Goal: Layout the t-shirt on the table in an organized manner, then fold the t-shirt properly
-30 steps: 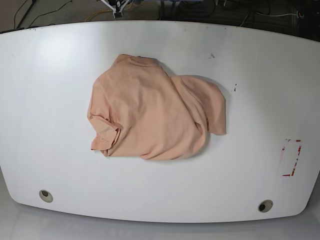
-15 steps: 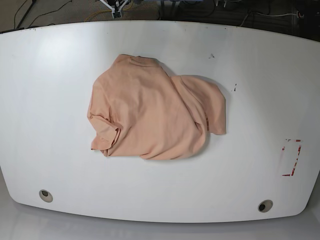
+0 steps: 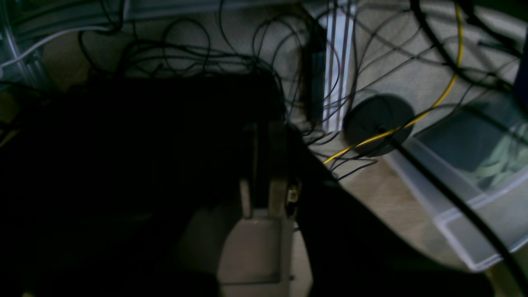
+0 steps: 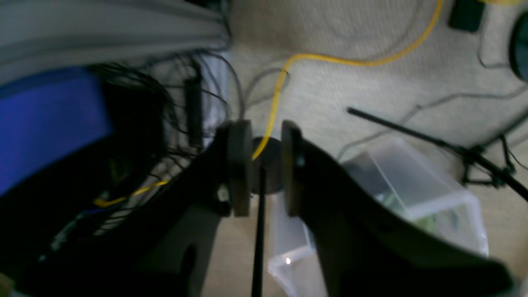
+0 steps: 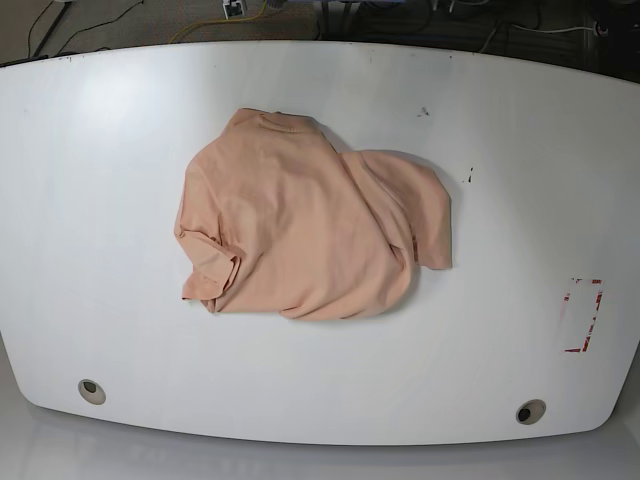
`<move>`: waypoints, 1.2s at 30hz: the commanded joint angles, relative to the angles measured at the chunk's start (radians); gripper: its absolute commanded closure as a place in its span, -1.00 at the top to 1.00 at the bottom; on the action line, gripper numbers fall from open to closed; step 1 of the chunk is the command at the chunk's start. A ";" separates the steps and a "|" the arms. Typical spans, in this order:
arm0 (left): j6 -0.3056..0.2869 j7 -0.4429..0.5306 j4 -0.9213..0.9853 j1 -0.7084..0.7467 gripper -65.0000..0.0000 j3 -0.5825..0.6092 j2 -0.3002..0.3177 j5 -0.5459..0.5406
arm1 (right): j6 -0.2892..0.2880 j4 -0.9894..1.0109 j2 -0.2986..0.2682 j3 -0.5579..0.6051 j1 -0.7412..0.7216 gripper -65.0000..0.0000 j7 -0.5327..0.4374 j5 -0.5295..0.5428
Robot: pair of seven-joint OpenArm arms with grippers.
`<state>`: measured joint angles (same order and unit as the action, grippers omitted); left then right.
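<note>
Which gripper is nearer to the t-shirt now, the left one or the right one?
Cannot tell. The left gripper and the right gripper both hang over cabled floor, off the table. Only their tips show at the top edge of the base view, and the t-shirt lies crumpled.

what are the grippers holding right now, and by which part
Nothing. The t-shirt lies crumpled on the table, untouched. The left gripper is shut on nothing; the right gripper has an empty gap between its jaws.

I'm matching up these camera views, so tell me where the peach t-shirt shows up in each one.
Base: the t-shirt lies crumpled mid-table, slightly left of centre.
Left wrist: not in it; only floor and cables.
Right wrist: not in it; only floor.
Shared landmark: the yellow cable appears in both wrist views.
</note>
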<state>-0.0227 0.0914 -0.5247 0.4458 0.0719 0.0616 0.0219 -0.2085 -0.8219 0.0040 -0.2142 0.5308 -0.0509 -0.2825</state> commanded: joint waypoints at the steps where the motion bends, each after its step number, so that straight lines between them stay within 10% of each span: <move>1: 0.002 -0.002 -0.056 0.057 -0.88 -0.001 0.005 -0.001 | 0.005 -0.050 -0.003 -0.003 0.053 -0.62 -0.008 0.007; 36: 0.004 0.000 -0.987 0.692 -0.88 -0.114 0.160 -0.003 | -0.052 -0.799 0.070 0.000 0.582 -0.62 -0.008 0.137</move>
<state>-0.0189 0.0727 -1.4631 1.0882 -0.0311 0.2199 0.0223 -0.2512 -1.5818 0.0719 -0.2138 1.0672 -0.0448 -0.1532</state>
